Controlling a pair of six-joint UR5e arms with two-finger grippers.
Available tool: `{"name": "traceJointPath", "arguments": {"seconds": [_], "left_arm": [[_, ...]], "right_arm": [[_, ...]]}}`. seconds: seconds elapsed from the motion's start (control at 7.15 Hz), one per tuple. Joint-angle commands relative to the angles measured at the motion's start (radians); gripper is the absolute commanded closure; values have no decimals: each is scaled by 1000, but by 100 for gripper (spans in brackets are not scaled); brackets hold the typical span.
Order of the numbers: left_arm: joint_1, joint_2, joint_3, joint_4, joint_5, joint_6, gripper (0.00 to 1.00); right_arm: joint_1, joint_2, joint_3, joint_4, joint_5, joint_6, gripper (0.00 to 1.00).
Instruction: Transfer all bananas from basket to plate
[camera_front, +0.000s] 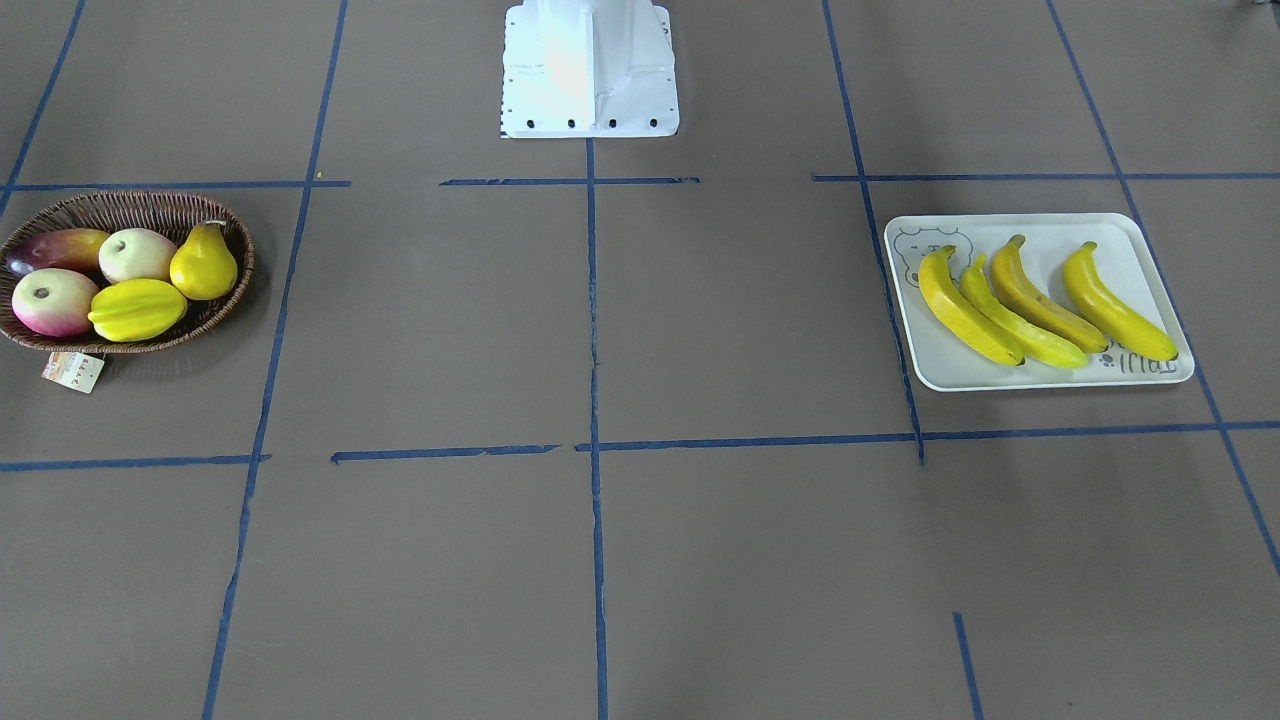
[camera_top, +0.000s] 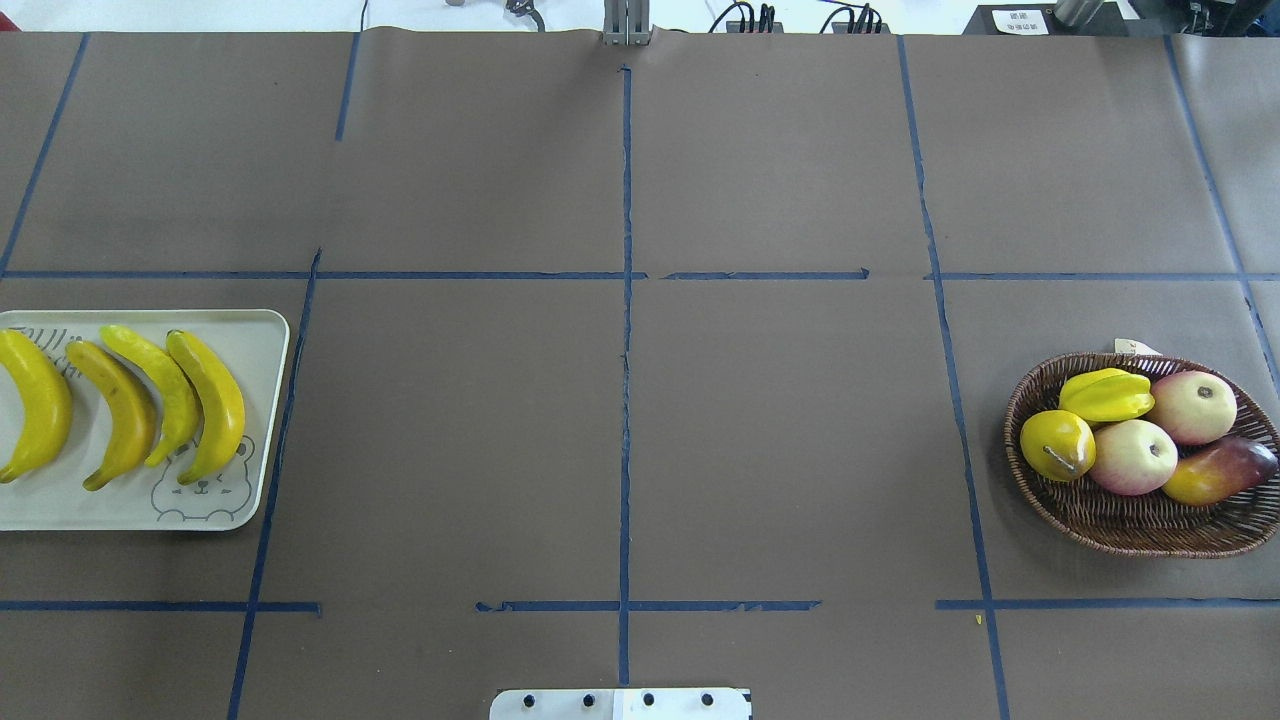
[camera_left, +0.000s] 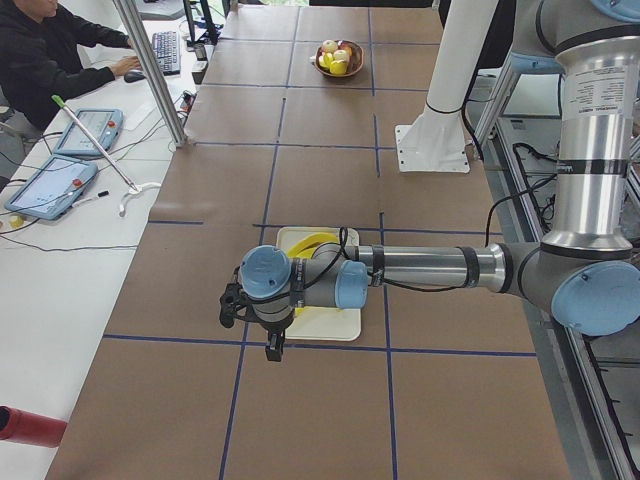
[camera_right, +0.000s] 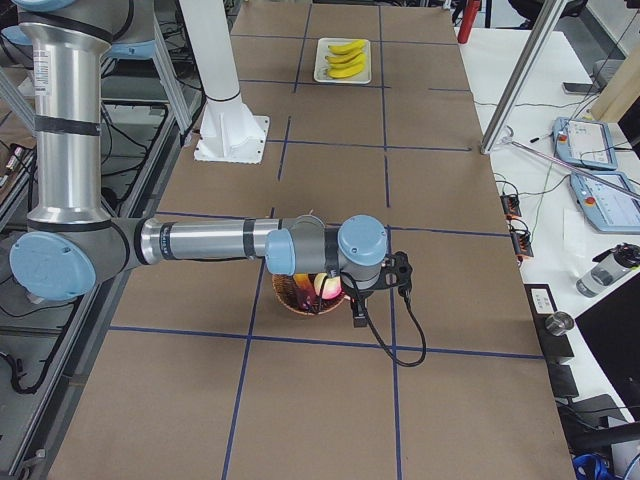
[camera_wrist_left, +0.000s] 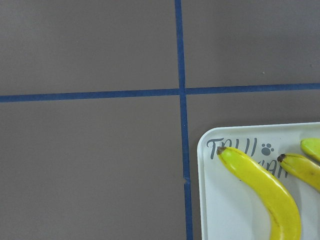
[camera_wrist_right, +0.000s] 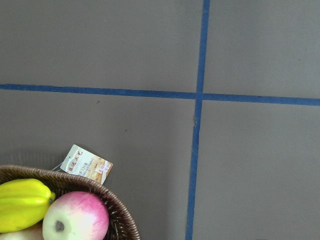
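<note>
Left end effector (camera_left: 272, 348) hangs over the plate (camera_front: 1050, 232) edge, right end effector (camera_right: 358, 318) over the basket (camera_front: 120, 208) edge; released or clenched, I cannot tell. All four bananas (camera_front: 1040, 300) lie on the plate. They look light, stiff and smooth, best taken mid-body.

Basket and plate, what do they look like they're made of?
Basket: dark-brown woven wicker or rattan, matte, judging by its interlaced strands. Plate: smooth white, probably plastic or melamine, going by its rounded moulded rim and printed grey drawing.
</note>
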Motion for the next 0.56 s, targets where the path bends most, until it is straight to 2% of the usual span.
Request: {"name": "traceJointPath", "arguments": {"seconds": [0.0,0.42], "left_arm": [[-1,0,-2,2,0,-17,0],[-1,1,-1,2,1,-32,0]], "right_arm": [[35,2,-39,-1,-6,-48,0],[35,8,-39,-13,-5,-45,0]]}}
